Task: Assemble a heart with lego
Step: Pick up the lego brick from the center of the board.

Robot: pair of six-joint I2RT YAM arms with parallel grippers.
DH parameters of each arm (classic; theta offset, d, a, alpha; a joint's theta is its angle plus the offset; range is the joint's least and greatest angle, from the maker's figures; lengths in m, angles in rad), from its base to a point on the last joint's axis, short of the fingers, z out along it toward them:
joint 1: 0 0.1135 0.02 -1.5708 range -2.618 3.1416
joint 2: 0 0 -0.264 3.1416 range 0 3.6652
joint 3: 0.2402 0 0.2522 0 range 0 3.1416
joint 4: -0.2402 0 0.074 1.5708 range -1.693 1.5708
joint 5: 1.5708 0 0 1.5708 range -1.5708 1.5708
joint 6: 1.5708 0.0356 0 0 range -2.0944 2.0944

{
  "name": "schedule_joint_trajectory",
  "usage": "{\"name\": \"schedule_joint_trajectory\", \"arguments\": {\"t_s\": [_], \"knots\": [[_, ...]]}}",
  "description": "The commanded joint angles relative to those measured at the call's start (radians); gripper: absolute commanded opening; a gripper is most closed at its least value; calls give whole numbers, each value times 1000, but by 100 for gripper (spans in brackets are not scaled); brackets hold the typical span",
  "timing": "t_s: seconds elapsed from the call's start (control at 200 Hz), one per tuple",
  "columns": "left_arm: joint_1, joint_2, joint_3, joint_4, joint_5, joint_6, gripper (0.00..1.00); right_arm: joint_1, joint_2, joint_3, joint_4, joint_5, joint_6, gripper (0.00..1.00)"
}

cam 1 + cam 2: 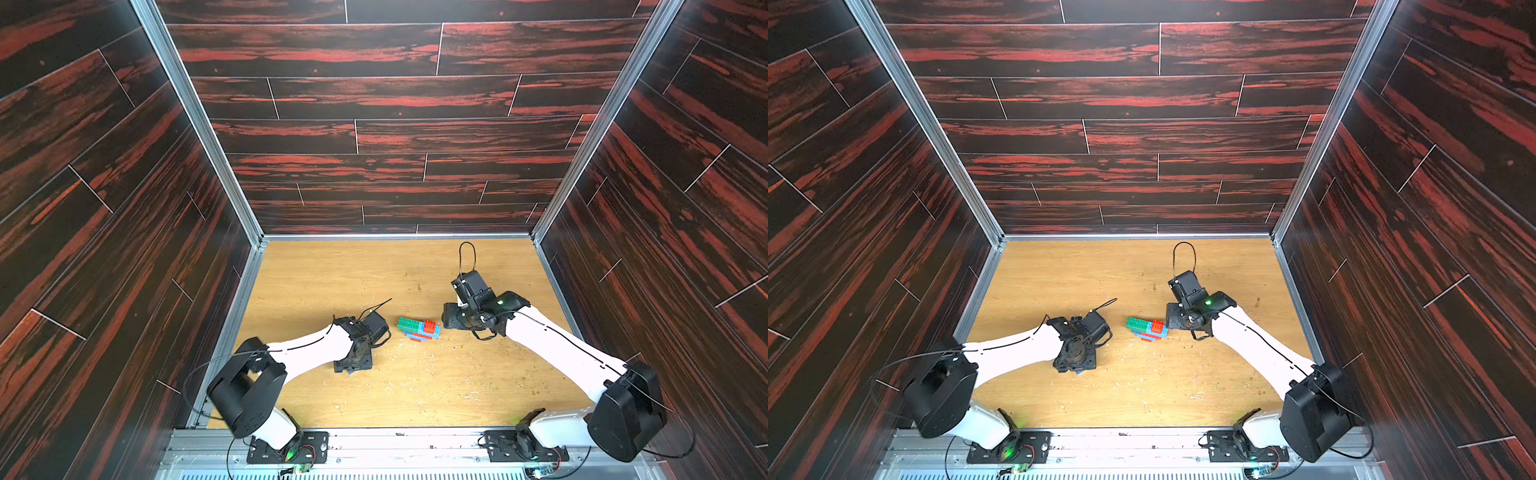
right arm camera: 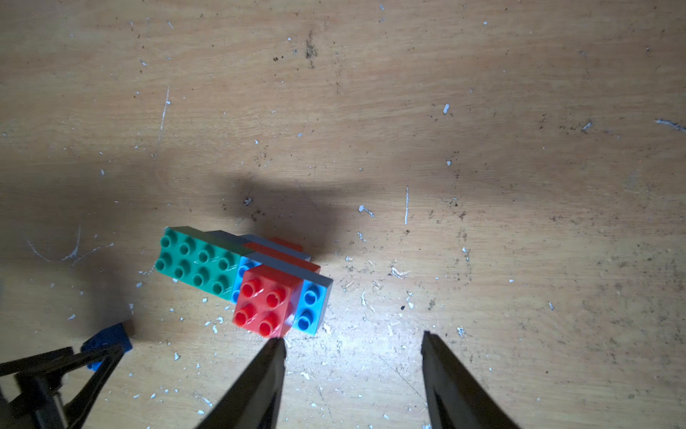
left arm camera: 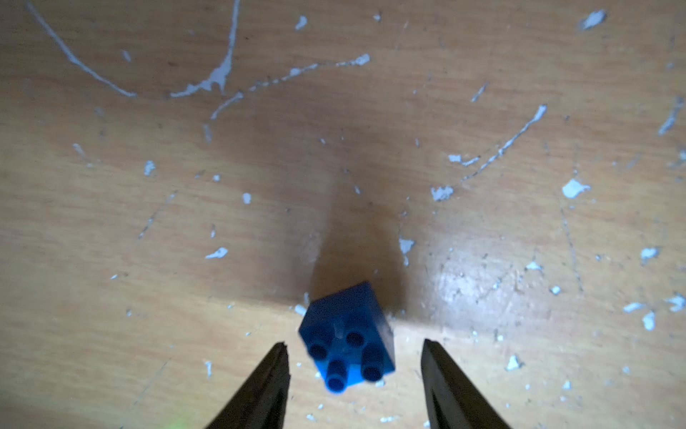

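We are seeing the heart (image 1: 419, 329), an upright cluster of joined green, red and light-blue studded plastic bricks, standing near the middle of the scratched wooden desk (image 1: 332, 282), between the two arms. The right gripper (image 2: 352, 337) is hovering just beside it with jaws apart and nothing between them. In the right wrist view one fingertip (image 2: 273, 353) is sitting at the corner of the cluster's red square brick, and we cannot tell whether it is touching.

The left gripper (image 3: 355, 343) is pointing down nearer the desk's front edge, its jaws apart on either side of a small dark-blue square plastic brick (image 3: 347, 338), clear of its sides. Both top views are hiding that brick almost wholly under the gripper. The left wrist view is showing its four studs facing the camera. White flecks (image 3: 573, 187) are littering the desk around it.
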Motion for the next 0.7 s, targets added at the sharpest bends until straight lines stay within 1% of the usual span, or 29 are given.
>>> {"name": "schedule_joint_trajectory", "arguments": {"t_s": [0.0, 0.135, 0.381, 0.561, 0.666, 0.696], "knots": [[-3, 11, 23, 13, 4, -16, 61, -10, -15, -5, 18, -30, -22, 62], [-3, -26, -15, -11, -31, -42, 59, -12, -18, -4, 19, -22, -24, 62], [-3, -68, -61, 1, -36, -79, 58, -18, -8, -23, 32, -31, -25, 59], [-2, -74, -117, 112, 13, -108, 51, -21, -10, -31, 27, -16, -28, 57], [-1, -50, -99, 118, 12, -106, 49, -22, -13, -36, 28, -18, -30, 56], [-3, -45, -93, 119, 8, -102, 47, -23, -14, -37, 28, -18, -31, 55]]}}
